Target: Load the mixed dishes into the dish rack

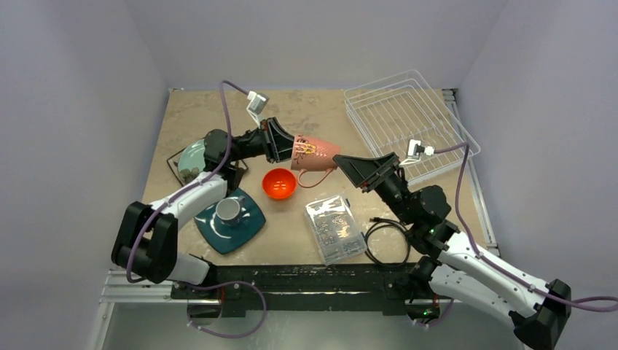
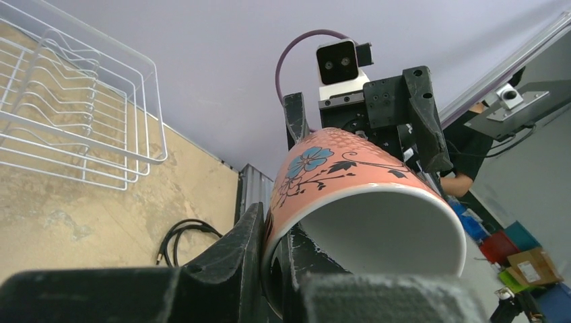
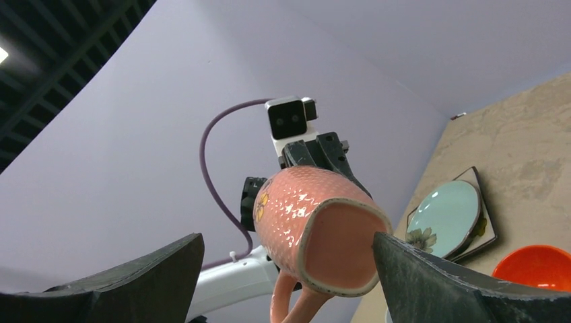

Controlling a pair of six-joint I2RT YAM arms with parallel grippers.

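My left gripper [image 1: 290, 149] is shut on the rim of the pink cup [image 1: 315, 154], one finger outside and one inside, and holds it on its side above the table. In the left wrist view the cup [image 2: 363, 202] fills the frame by the gripper [image 2: 276, 262]. My right gripper [image 1: 350, 166] is open, its jaws on either side of the cup's base [image 3: 316, 229]. The orange bowl [image 1: 278, 184] sits below the cup. The small grey mug [image 1: 231, 209] stands on the dark teal square plate [image 1: 244, 230]. The pale green plate [image 1: 192, 158] lies on the white floral square plate [image 1: 175, 162]. The dish rack [image 1: 408, 120] stands back right.
A clear plastic box of small parts [image 1: 334, 227] and a coiled black cable [image 1: 386, 240] lie near the front, below my right gripper. The rack [image 2: 74, 114] and cable [image 2: 188, 235] also show in the left wrist view. Walls close in on three sides.
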